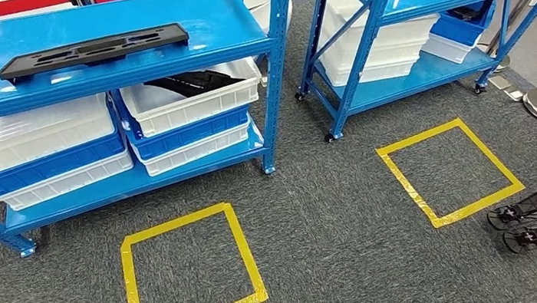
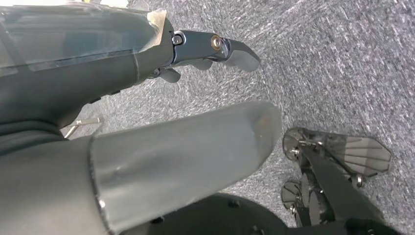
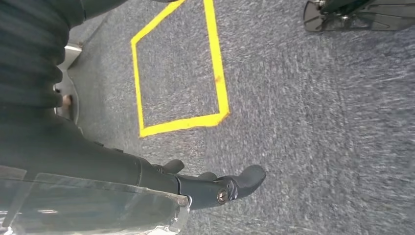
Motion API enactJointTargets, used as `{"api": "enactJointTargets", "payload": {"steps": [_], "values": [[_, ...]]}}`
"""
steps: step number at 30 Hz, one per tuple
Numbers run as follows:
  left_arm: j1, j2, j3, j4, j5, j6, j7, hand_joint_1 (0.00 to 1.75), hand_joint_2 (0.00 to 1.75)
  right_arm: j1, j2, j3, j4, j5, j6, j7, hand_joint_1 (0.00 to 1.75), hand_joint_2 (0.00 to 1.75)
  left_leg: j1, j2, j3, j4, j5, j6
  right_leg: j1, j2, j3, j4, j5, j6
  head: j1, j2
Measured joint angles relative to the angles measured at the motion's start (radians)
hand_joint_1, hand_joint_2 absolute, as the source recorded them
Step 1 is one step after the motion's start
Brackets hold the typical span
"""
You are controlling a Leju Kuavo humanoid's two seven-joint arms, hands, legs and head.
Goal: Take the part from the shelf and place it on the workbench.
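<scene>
Even bright light, glare on shelf (image 1: pixel 212 17) (wrist pics blurry).

our left hand (image 2: pixel 147 147) has a thick, smooth grey thumb and a dark finger with a brass-coloured screw at its pivot. our right hand (image 3: pixel 147 191) is darker, with black fingers, a silver screw, a ribbed black cover and what may be clear film.

blue shelf (image 1: pixel 212 17) | top: long black part (image 1: pixel 96 50) (lying flat)
</scene>
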Motion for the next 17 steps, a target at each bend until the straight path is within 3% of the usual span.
{"api": "enactJointTargets", "payload": {"steps": [2,3,4,5,8,10,12,14,17], "values": [[0.000,-0.001,0.000,0.000,0.000,0.000,-0.002,0.00,0.00,0.001,0.000,0.000,0.000,0.000,0.000,-0.001,0.00,1.75,0.006,0.015,-0.068,0.130,-0.061,-0.011,0.002,-0.008,0.000,0.000,-0.003,-0.006,-0.002,0.000],[0.000,-0.001,0.000,0.000,0.000,0.000,-0.003,0.00,0.00,0.002,0.000,0.000,0.000,0.000,0.000,-0.001,0.00,1.75,0.008,0.018,-0.096,0.180,-0.075,-0.013,0.004,-0.013,0.001,0.000,-0.004,-0.007,-0.002,0.000],[0.001,-0.002,0.000,0.000,0.000,0.000,-0.003,0.00,0.00,0.002,-0.001,0.000,0.000,0.000,0.000,-0.001,0.00,1.75,0.009,0.020,-0.110,0.197,-0.069,-0.013,0.005,-0.017,0.001,0.000,-0.005,-0.009,-0.002,0.000],[0.002,-0.002,0.000,0.000,0.000,0.000,-0.003,0.00,0.00,0.002,-0.001,0.000,0.000,0.000,0.000,-0.001,0.00,1.75,0.009,0.021,-0.103,0.175,-0.045,-0.010,0.006,-0.021,0.003,0.000,-0.007,-0.009,-0.002,0.000],[0.000,-0.001,-0.001,0.000,-0.004,0.000,-0.004,0.00,0.00,0.000,0.001,0.000,0.000,-0.001,0.000,-0.001,0.00,1.75,0.001,0.046,-0.011,-0.020,0.051,0.014,0.010,-0.031,0.011,-0.002,-0.011,-0.007,-0.001,0.000],[-0.003,0.000,-0.002,0.000,-0.007,0.001,-0.004,0.00,0.00,0.000,0.004,0.000,0.000,-0.002,0.000,0.000,0.00,1.75,-0.010,0.061,0.015,-0.078,0.064,0.027,0.010,-0.038,0.014,-0.004,-0.013,0.000,-0.001,0.000],[-0.004,0.000,-0.003,0.000,-0.007,0.002,-0.004,0.00,0.00,0.000,0.006,0.000,0.000,-0.002,0.000,0.000,0.00,1.75,-0.014,0.051,0.019,-0.087,0.066,0.034,0.011,-0.047,0.018,-0.013,-0.014,0.010,-0.001,0.000],[-0.003,-0.002,-0.004,0.000,-0.007,0.002,-0.004,0.00,0.00,-0.001,0.007,0.000,0.000,-0.002,0.000,0.001,0.00,1.75,-0.009,0.040,0.035,-0.114,0.080,0.043,0.015,-0.039,0.016,0.001,-0.024,0.015,0.000,0.000],[-0.005,-0.005,-0.004,0.000,-0.007,0.002,-0.004,0.00,0.00,-0.001,0.004,0.000,0.000,-0.003,0.000,0.002,0.00,1.75,-0.006,0.024,0.047,-0.135,0.092,0.053,0.016,-0.012,-0.045,0.132,-0.086,0.003,0.004,0.000]]}}
